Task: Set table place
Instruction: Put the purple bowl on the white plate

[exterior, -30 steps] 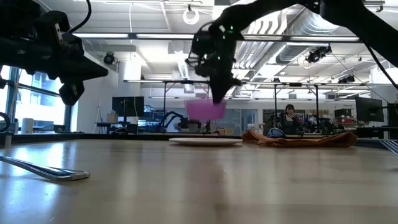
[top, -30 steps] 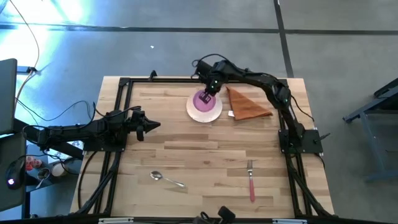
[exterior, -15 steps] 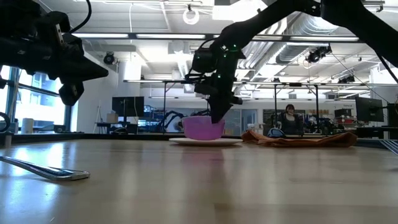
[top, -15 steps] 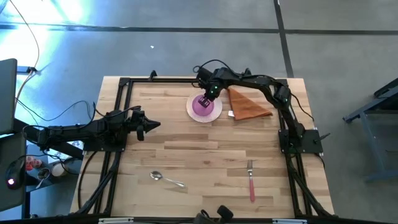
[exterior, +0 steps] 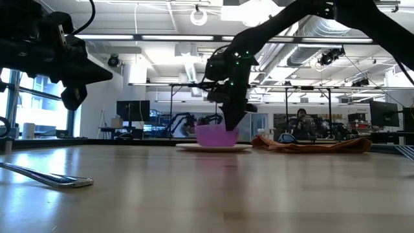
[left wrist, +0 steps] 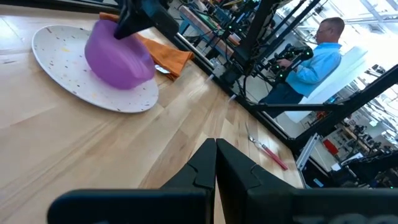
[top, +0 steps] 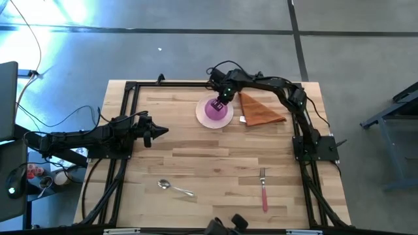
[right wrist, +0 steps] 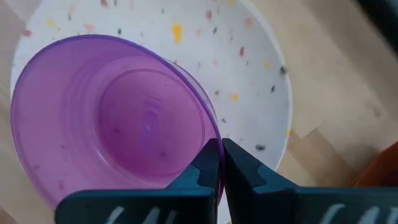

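Note:
A purple bowl (top: pixel 213 108) is on the round white plate (top: pixel 200 115) at the far middle of the wooden table (top: pixel 209 156). My right gripper (top: pixel 221 99) is shut on the bowl's rim from above. The bowl leans a little in the left wrist view (left wrist: pixel 118 57). My left gripper (top: pixel 163 132) is shut and empty, hovering at the table's left side. The rust-orange napkin (top: pixel 260 109) lies flat to the right of the plate. The spoon (top: pixel 175 188) and the pink-handled fork (top: pixel 263 189) lie flat near the table's near edge. My right gripper pinches the bowl's rim (right wrist: pixel 210 130) on the side toward the napkin, one finger inside the bowl and one outside. The fingers (exterior: pixel 231 120) point down from above. The bowl's base is down at the plate (exterior: pixel 194 147), slightly tilted.
A black metal frame (top: pixel 130 88) edges the table. Bare wood lies between the plate and the cutlery. A person in a blue shirt (left wrist: pixel 317 50) sits beyond the table.
My right gripper has gone down with the purple bowl, still shut on its rim. The bowl was lifted clear above the plate and is now down on it.

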`<action>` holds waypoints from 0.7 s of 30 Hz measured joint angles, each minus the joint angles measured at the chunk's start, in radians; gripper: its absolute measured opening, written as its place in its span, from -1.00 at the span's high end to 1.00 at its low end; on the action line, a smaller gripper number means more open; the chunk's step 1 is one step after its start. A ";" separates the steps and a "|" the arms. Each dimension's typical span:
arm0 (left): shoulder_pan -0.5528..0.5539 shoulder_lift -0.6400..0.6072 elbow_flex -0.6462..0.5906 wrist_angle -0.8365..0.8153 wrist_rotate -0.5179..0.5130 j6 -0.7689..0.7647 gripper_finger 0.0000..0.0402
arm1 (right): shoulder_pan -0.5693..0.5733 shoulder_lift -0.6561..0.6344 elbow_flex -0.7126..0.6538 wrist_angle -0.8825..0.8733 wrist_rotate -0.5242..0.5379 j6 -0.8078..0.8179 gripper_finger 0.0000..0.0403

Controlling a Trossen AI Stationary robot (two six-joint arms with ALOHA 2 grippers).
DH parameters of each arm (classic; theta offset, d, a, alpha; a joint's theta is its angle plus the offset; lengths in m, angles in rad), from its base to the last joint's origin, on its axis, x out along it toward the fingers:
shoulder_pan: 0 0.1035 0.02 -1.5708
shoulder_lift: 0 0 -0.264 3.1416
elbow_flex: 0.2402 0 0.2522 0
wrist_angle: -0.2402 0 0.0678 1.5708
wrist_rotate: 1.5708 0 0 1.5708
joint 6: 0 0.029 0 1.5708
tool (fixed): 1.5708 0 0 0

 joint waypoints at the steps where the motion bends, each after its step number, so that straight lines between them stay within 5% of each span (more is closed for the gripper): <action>1: 0.000 0.000 0.000 0.000 0.000 0.000 1.00 | 0.000 0.000 -0.009 0.006 -0.001 0.001 1.00; 12: 0.000 0.000 0.000 0.000 0.000 0.000 1.00 | 0.003 0.000 -0.027 0.072 -0.035 -0.007 0.95; 21: 0.000 0.000 0.000 0.000 0.000 0.000 1.00 | 0.003 0.000 -0.019 0.059 -0.036 -0.009 0.63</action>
